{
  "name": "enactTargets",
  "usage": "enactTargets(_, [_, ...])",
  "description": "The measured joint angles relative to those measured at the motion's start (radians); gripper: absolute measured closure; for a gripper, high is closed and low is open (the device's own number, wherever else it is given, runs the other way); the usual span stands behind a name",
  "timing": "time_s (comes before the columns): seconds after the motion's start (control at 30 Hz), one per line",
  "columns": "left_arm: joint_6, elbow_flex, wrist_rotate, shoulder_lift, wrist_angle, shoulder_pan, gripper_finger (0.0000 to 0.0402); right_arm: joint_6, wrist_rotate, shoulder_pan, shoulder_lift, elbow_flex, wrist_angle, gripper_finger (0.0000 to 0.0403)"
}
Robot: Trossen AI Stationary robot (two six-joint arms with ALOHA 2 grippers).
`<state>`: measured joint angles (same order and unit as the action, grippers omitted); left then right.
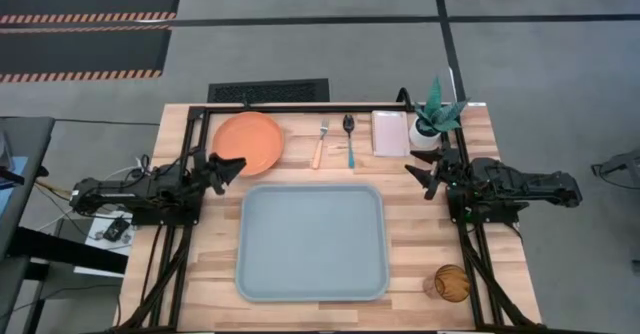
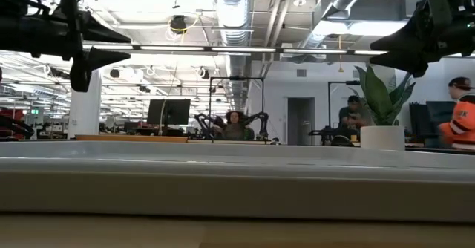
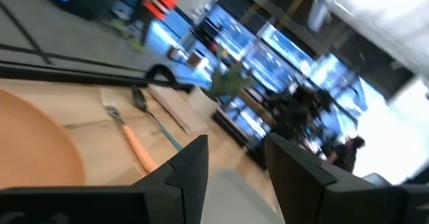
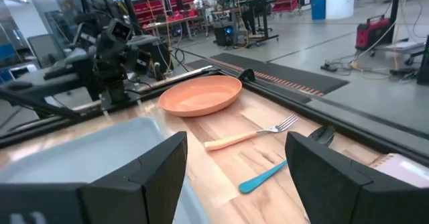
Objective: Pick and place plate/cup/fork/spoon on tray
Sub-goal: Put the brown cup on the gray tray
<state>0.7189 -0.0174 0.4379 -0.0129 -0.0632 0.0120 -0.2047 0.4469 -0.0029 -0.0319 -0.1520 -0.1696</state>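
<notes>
- Nothing is on the tray (image 1: 311, 242) yet: it lies bare in the middle of the high view, a big grey-blue rectangle with rounded corners and a raised rim, so you're at the very start, with the first pick not yet begun.
- Your left gripper (image 1: 237, 164) hangs above the table at centre left of the high view, fingers apart and holding nothing, tips just off the plate's lower-left edge.
- The plate (image 1: 248, 142) sits above the tray's upper-left corner, round, orange, shallow-rimmed and smooth; I'd judge it your nearest target.
- Expect a flat plate to be awkward: you'll likely need to bite the rim, not the face.
- Your right gripper (image 1: 415, 174) hovers at centre right, jaws wide and empty, pointed in toward the tray.
- The fork (image 1: 321, 145) lies above the tray's top edge in the high view, silver tines up-frame, orange handle down.
- The spoon (image 1: 349, 139) lies just right of it, near but not touching: dark bowl, thin teal handle.
- Both are slim and low on the wood-grain table (image 1: 190, 274), so they call for a close, square descent.
- The cup (image 1: 451, 283) stands alone at lower right, amber and translucent, well apart from everything else; that looks like right-arm work.
- A pink notebook and a potted plant (image 1: 434, 114) sit at upper right; steer clear of them.
</notes>
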Motion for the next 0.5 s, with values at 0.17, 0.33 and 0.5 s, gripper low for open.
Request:
enactTargets(0.17, [0.17, 0.0, 0.002, 0.0, -0.085, 0.0, 0.0264, 0.0, 0.0, 0.0, 0.0, 0.0, -0.005, 0.0127])
enactTargets(0.33, [0.223, 0.0, -0.04, 0.0, -0.245, 0.0, 0.0264, -0.171, 0.0, 0.0, 0.0, 0.0, 0.014, 0.0127])
enactTargets(0.5, [0.219, -0.025, -0.004, 0.0, -0.408, 0.0, 0.0264, -0.498, 0.028, -0.01, 0.0, 0.0, 0.203, 0.0127])
